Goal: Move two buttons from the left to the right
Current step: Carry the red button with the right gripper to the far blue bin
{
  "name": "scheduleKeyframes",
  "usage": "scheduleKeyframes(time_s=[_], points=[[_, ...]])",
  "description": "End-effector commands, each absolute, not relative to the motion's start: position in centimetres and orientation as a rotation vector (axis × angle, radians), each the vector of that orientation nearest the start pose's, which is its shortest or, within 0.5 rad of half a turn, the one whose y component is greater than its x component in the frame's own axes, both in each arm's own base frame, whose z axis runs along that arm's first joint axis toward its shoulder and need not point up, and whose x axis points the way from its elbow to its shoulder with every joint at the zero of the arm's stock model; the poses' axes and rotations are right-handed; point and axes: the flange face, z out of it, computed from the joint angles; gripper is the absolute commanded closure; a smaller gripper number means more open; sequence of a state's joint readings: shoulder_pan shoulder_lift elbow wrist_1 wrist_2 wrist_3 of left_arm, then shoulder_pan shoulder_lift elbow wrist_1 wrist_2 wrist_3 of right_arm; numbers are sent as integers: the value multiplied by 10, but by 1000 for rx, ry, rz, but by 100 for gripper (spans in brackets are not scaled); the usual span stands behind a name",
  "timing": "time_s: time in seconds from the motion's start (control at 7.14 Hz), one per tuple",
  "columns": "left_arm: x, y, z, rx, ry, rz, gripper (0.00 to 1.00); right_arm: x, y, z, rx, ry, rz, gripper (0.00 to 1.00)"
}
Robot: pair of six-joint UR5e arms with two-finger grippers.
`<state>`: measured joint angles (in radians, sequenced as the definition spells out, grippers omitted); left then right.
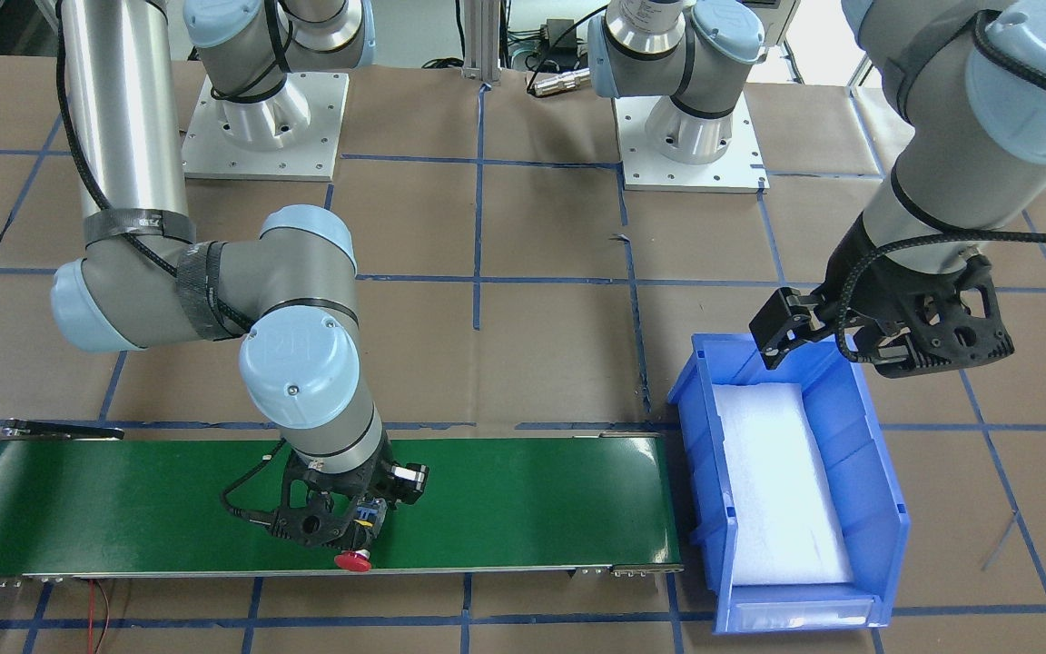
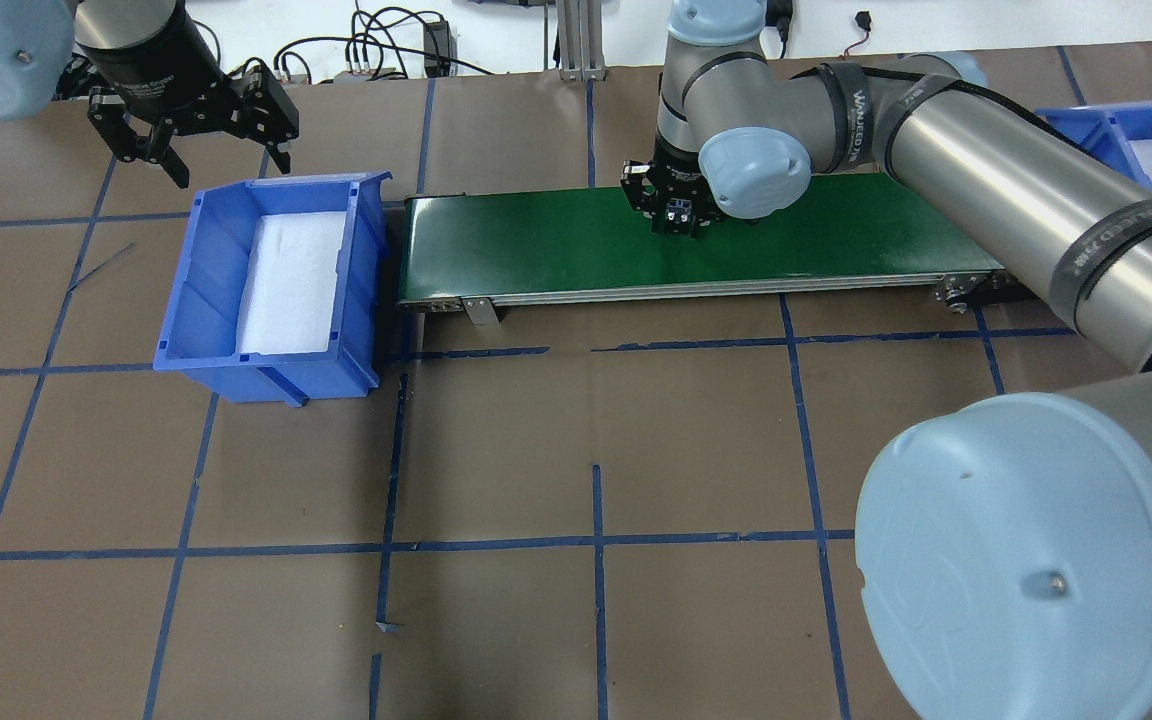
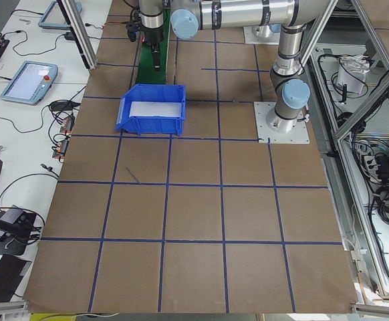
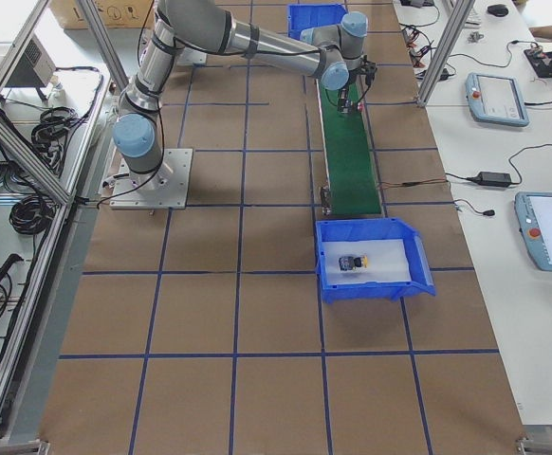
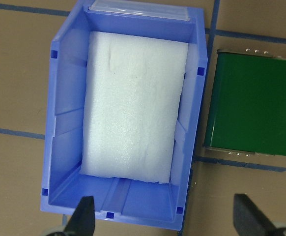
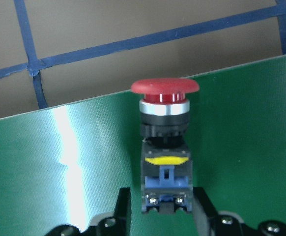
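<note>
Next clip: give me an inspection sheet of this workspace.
Surface: brown paper table, blue tape grid; green belt across it.
Job's things: red button lying on its side on belt; yellow button in right bin; left bin holds only foam.
Clutter: thin stray strip on the paper.
Claws: left claw open above left bin; right claw flanks red button, grip unclear.
Cables: red wire by belt's end.
Surroundings: pendants on side bench.

Your right gripper (image 1: pixel 355 527) sits low on the green conveyor belt (image 2: pixel 556 250), closing on the red-capped button (image 6: pixel 165 142), with bare belt on both sides. Your left gripper (image 2: pixel 198 140) hangs spread wide above the blue bin's (image 5: pixel 54 142) far rim; white foam (image 5: pixel 133 113) lines the bin floor.
</note>
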<state>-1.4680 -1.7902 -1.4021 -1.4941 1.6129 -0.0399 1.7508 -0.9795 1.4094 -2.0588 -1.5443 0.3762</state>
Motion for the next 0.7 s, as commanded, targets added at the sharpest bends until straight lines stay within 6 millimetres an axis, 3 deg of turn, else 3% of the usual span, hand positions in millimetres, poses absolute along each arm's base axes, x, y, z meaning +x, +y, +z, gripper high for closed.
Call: scheduleKeyframes(time_s=[0.0,0.14,0.28,0.42,0.56], points=[[-68,-597,461,-222,3091,-38,0,255,-667,264,298,3085,-88,91],[-68,-597,461,-222,3090,-38,0,243,-670,272,274,3086,-104,92],[-68,-597,461,-222,3090,-38,0,214,-678,284,234,3089,-128,93],[-68,-597,461,-222,3091,-38,0,169,-685,295,168,3102,-117,93],[-68,-597,461,-222,3091,-38,0,106,-691,310,111,3113,-117,93]])
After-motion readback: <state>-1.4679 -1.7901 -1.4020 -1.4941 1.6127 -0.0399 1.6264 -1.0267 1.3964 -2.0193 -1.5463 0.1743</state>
